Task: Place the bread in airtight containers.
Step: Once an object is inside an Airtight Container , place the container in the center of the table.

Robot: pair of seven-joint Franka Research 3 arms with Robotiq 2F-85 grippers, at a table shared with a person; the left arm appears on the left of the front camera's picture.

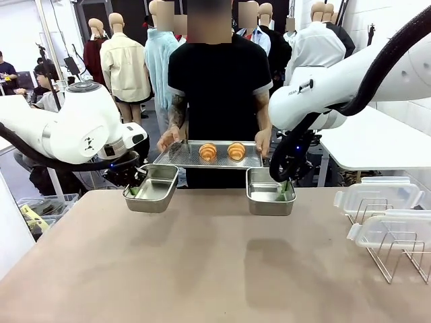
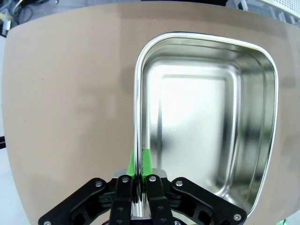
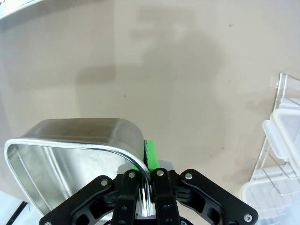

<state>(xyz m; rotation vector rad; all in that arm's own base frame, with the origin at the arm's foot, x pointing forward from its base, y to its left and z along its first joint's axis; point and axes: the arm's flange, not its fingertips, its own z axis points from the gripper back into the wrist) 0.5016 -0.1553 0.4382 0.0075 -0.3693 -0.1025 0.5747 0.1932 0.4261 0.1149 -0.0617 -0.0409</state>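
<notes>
Bread: one croissant [image 1: 208,151] and a second croissant [image 1: 236,151] lie side by side, close but apart, on the perforated tray [image 1: 180,156]. The person holds the tray by both ends at the far edge of the table [image 1: 202,262]. Neither piece is in a container yet.

Handling, judged: light, flaky, easily crushed. If you take one, pinch gently across the thick middle, not the thin horns (they would likely snap).

Containers: the left tin [image 1: 152,188] and the right tin [image 1: 269,193] both hang above the table, just below the tray's near edge. Both are empty.

Your left gripper [image 2: 139,161] is clamped on the left tin's side wall, one green pad inside and one outside. Your right gripper [image 3: 146,157] pinches the right tin's wall the same way.

The tins are stiff, slick steel held by one wall, so expect them to pivot if loaded off-centre; keep them level.

Both grippers are occupied, so the bread probably has to come to the tins.

The clear lids [image 1: 378,195] rest on the wire rack [image 1: 397,259], well to your right.
</notes>
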